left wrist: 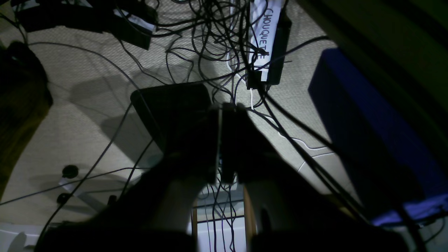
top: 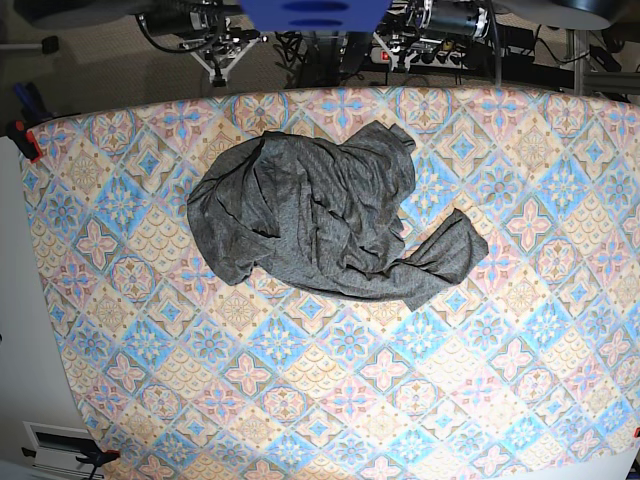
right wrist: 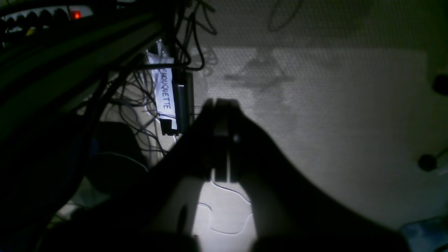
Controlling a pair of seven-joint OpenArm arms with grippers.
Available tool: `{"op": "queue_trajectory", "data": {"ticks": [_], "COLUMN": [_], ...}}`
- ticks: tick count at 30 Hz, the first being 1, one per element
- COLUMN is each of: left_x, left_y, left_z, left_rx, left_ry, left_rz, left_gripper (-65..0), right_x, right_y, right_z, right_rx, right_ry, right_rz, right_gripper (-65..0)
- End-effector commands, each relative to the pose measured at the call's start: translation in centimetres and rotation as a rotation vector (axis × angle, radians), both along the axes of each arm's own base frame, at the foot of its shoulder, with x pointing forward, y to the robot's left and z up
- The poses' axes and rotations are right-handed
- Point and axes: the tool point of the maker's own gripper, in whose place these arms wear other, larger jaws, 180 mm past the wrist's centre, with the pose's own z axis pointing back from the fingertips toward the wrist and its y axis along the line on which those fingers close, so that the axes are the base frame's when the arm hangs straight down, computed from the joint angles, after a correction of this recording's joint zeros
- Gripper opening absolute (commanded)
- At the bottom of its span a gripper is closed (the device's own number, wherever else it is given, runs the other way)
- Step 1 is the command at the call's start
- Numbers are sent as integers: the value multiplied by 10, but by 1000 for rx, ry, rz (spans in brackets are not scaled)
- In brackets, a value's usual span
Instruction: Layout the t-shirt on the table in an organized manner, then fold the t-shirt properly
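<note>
A dark grey t-shirt (top: 325,215) is lying crumpled in a loose heap on the upper middle of the patterned surface (top: 330,400), one sleeve trailing out toward the right side of the base view, folds and creases running across the bunched fabric. The cloth of blue, pink and cream diamond tiles is spreading out bare on all sides of the garment. Neither arm is reaching over the shirt. The left gripper (left wrist: 221,108) is pointing down at a carpeted floor (left wrist: 87,115) strewn with tangled black cables (left wrist: 213,38), its jaws pressed together on nothing, a white label (left wrist: 264,31) reading "CHOUQUETTE" showing beyond it. The right gripper (right wrist: 222,105) is likewise hanging over the floor in dim light, jaws together and holding nothing.
</note>
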Motion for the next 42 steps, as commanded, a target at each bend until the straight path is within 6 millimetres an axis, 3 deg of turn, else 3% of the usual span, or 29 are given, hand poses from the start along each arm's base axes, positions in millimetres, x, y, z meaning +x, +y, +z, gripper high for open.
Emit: {"op": "queue_trajectory", "data": {"ticks": [1, 3, 8, 12, 18, 21, 25, 27, 30, 32, 34, 35, 38, 40, 42], "left_x": [-11, -13, -32, -39, -22, -16, -18, -14, 4, 19, 38, 44, 67, 74, 82], "left_y": [6, 18, 19, 33, 33, 33, 33, 36, 35, 30, 27, 25, 19, 16, 13], "left_z": [0, 1, 12, 31, 64, 67, 71, 80, 112, 144, 181, 196, 240, 265, 289], "left_rx": [10, 26, 23, 39, 32, 28, 29, 30, 18, 2, -12, -19, -36, -45, -54], "left_ry": [0, -82, -278, -459, -733, -764, -783, -832, -985, -1102, -1223, -1267, -1403, -1467, -1527], "left_rz": [4, 4, 0, -6, -12, -17, -12, -18, -29, -30, -38, -38, -37, -34, -32], "left_gripper": [-650, -650, -650, -650, -650, -650, -650, -650, -650, -650, -650, -650, -650, -650, -650], "right_x": [-16, -22, -51, -63, -52, -44, -55, -43, -48, -29, 4, 14, 18, 34, 35], "right_y": [-15, -27, -34, -40, -46, -47, -47, -48, -60, -76, -89, -90, -78, -76, -73], "right_z": [1, 4, 15, 36, 81, 103, 105, 109, 127, 151, 186, 202, 244, 276, 299], "right_rx": [-26, -48, -78, -109, -147, -160, -160, -161, -200, -250, -294, -305, -315, -328, -334], "right_ry": [6, -50, -158, -337, -655, -792, -785, -826, -887, -1003, -1166, -1229, -1344, -1450, -1504], "right_rz": [-40, -97, -125, -114, -93, -83, -78, -75, -87, -92, -81, -76, -84, -71, -61], "right_gripper": [-650, -650, -650, -650, -650, -650, -650, -650, -650, -650, -650, -650, -650, -650, -648]}}
